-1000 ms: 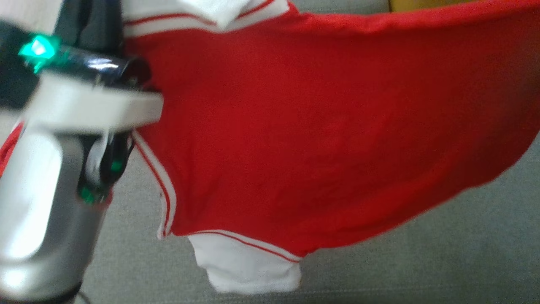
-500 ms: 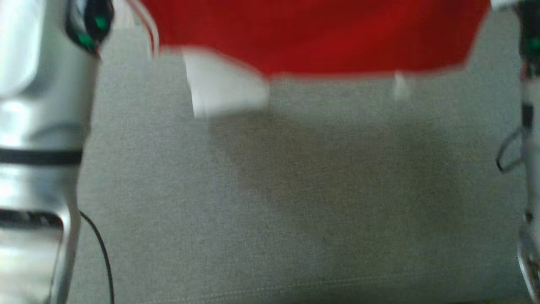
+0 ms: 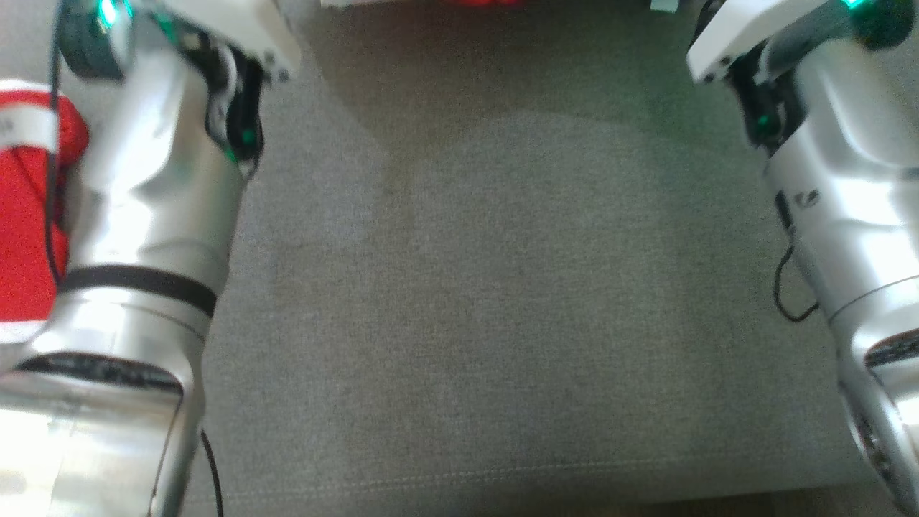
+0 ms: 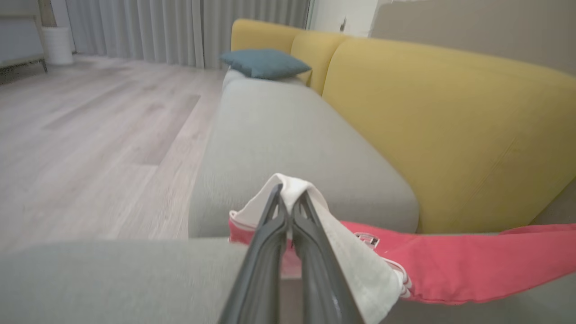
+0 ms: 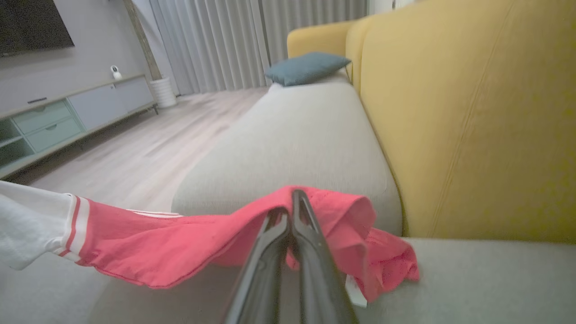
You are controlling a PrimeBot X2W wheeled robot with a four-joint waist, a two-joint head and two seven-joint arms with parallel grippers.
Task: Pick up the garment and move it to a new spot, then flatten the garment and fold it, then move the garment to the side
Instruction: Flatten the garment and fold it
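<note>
The garment is a red shirt with white, red-striped trim. In the left wrist view my left gripper (image 4: 290, 198) is shut on a white part of it, and the red cloth (image 4: 472, 265) stretches off to the right above the grey seat. My right gripper (image 5: 292, 209) is shut on a bunched red edge, with the rest of the garment (image 5: 171, 243) hanging away to the left. In the head view a red and white piece (image 3: 25, 215) shows beside my left forearm (image 3: 151, 215), and a red sliver (image 3: 481, 2) lies at the top edge.
A grey sofa seat (image 3: 488, 301) lies between my left forearm and my right forearm (image 3: 847, 201). Behind it rises a yellow backrest (image 4: 450, 126). A teal cushion (image 5: 306, 67) lies at the far end. Wooden floor (image 4: 90, 135) and a low cabinet (image 5: 67, 117) flank the sofa.
My arms have moved down: the garment that spread across the head view now sits at its top edge, and both forearms have come into the picture. Both grips hold as before.
</note>
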